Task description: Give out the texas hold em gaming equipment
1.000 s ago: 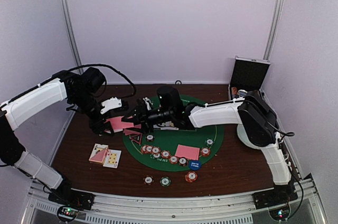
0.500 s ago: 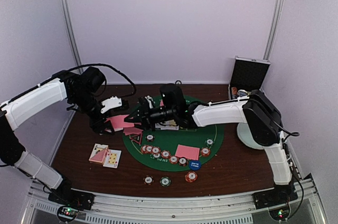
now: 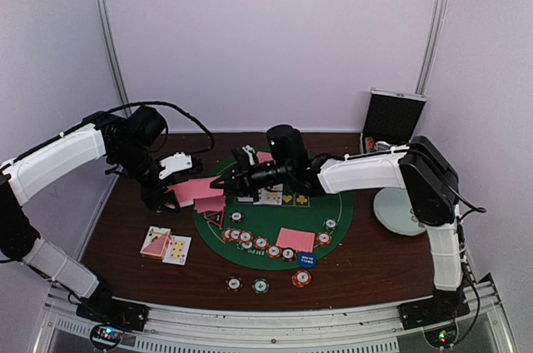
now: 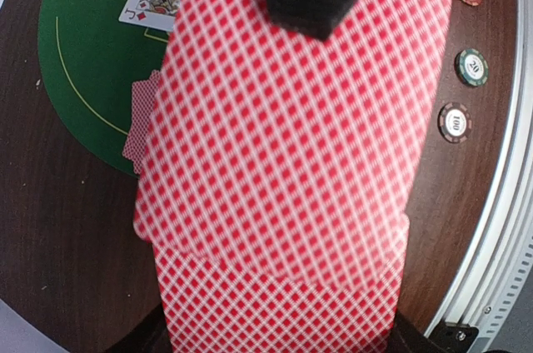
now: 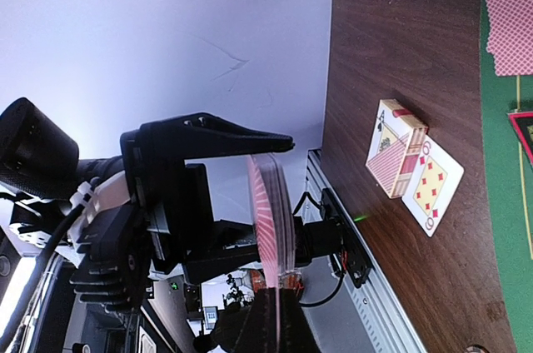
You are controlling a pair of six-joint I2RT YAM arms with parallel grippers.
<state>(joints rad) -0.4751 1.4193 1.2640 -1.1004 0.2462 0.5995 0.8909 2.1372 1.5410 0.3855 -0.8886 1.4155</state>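
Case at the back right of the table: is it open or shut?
Open. The case has its lid standing upright, with the dark inner lining facing the top camera.

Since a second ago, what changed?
The right gripper closed on the top card of the deck and drew back rightward. Its elbow swung right, uncovering more of the plate. Unchanged: the left gripper keeps the deck clamped in place; table cards and chips lie as before.
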